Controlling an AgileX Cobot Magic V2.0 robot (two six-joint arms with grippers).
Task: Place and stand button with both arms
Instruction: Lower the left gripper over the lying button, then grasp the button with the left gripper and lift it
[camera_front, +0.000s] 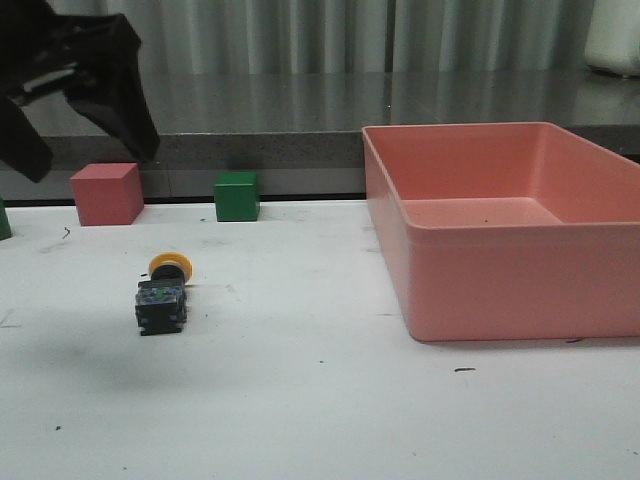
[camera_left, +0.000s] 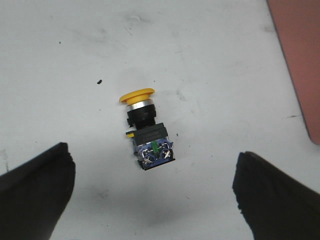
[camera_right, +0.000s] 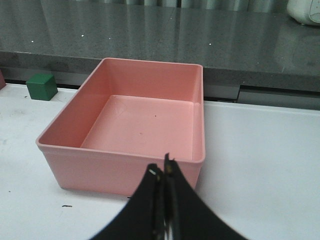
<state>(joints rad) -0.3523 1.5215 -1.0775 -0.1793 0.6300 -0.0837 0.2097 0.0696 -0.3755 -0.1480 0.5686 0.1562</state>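
Table (camera_front: 320, 420) white. Pink bin (camera_front: 500, 250) right side, empty. Left gripper (camera_left: 152, 195) high over left edge, fingers spread wide, straddling button from above, likely lined up to descend. Right gripper (camera_right: 163, 172) pinched closed, empty, facing bin. Button (camera_front: 162, 292) lying on side, left half, cap toward back edge, not yet stood.

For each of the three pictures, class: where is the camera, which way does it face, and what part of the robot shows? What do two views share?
Front: faces forward over the table; left gripper at upper left.
Left wrist: looks down on the lying button between open fingers.
Right wrist: faces the pink bin over the shut right gripper.
Front and left wrist share the button.
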